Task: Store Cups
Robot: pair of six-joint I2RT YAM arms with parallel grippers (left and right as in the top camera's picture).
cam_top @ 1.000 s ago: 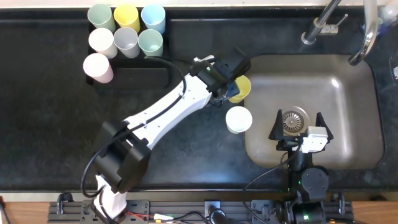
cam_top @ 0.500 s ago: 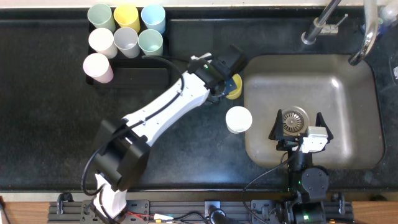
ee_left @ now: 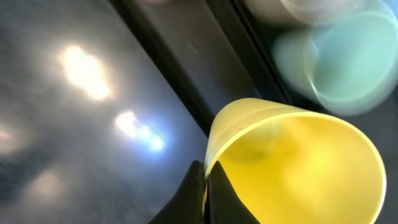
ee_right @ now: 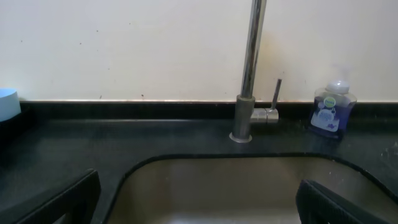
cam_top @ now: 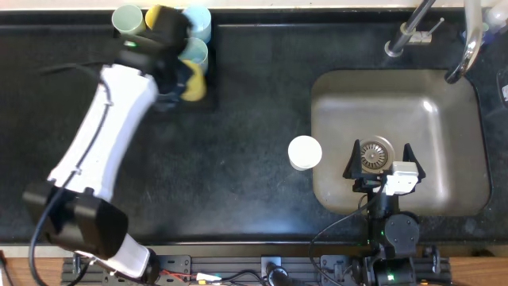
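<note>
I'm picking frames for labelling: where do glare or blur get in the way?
Left wrist view: two bright glare patches on the counter, and the mint cup is smeared, while the yellow cup in the left gripper reads clearly. Top view: soft sheen in the sink. Right wrist view: even light, no glare.

yellow cup (ee_left: 298, 168): smooth plastic | worktop (cam_top: 238, 191): dark speckled, glossy | sink (cam_top: 444, 119): brushed metal | tap (ee_right: 251, 62): polished metal

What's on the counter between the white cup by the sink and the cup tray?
Nothing: the top view shows bare black counter between the white cup and the tray.
</note>
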